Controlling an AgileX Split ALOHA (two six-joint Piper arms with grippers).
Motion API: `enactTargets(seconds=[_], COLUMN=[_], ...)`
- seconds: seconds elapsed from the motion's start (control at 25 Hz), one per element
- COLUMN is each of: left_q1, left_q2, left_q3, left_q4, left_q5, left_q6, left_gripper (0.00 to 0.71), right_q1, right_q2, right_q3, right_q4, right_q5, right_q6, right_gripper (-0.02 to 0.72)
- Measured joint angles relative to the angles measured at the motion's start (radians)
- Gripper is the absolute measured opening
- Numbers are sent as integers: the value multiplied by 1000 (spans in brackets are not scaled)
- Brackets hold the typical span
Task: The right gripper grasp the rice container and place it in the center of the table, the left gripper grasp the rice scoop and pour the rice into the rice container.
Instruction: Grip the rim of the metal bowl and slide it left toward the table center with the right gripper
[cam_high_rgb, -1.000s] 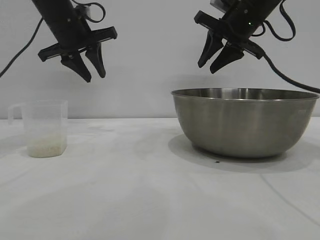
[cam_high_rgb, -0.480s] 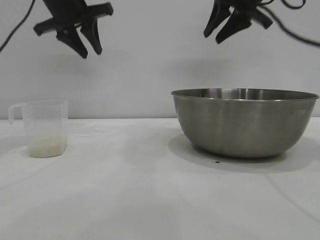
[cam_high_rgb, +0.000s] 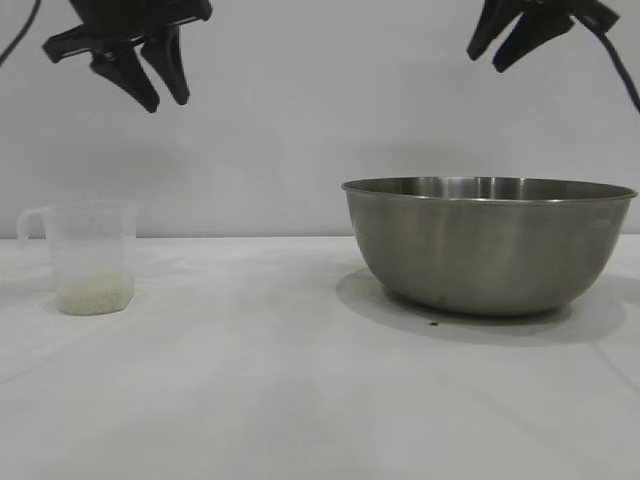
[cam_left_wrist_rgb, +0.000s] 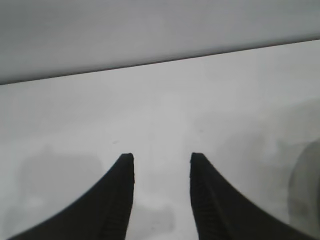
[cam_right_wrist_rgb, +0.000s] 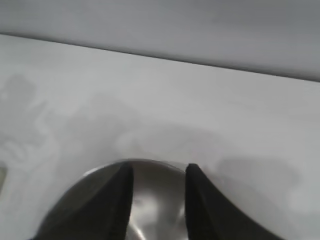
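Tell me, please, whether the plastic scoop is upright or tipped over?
Upright: the rice scoop stands on its base on the table, with rice settled at the bottom.

No readable text, label, brand, number or sign shows on anything in any of the three views.

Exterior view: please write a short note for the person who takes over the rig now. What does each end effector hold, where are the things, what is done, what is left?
Left end effector: open, empty, high above the scoop.
Right end effector: open, empty, high above the bowl.
Scoop: upright on the table at the left, a thin layer of rice at its bottom.
Bowl: on the table, right of the centre.
Done: nothing is grasped; the rice is in the scoop.
Left: move the bowl to the centre, lift the scoop, pour.
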Motion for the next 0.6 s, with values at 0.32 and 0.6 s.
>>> enactTargets(seconds=[0.32,0.6], left_q1=[0,0], left_q2=[-11,-11], left_q3=[129,129], left_q4=[0,0], left_q5=[-28,-21], left_q6=[1,4], left_gripper=[215,215], right_q1=[-9,-81], right_q2=[-13,-13], right_q3=[134,159], right_q4=[6,-183], right_q5=[-10,42], right_q6=[-27,163], right_gripper=[249,249])
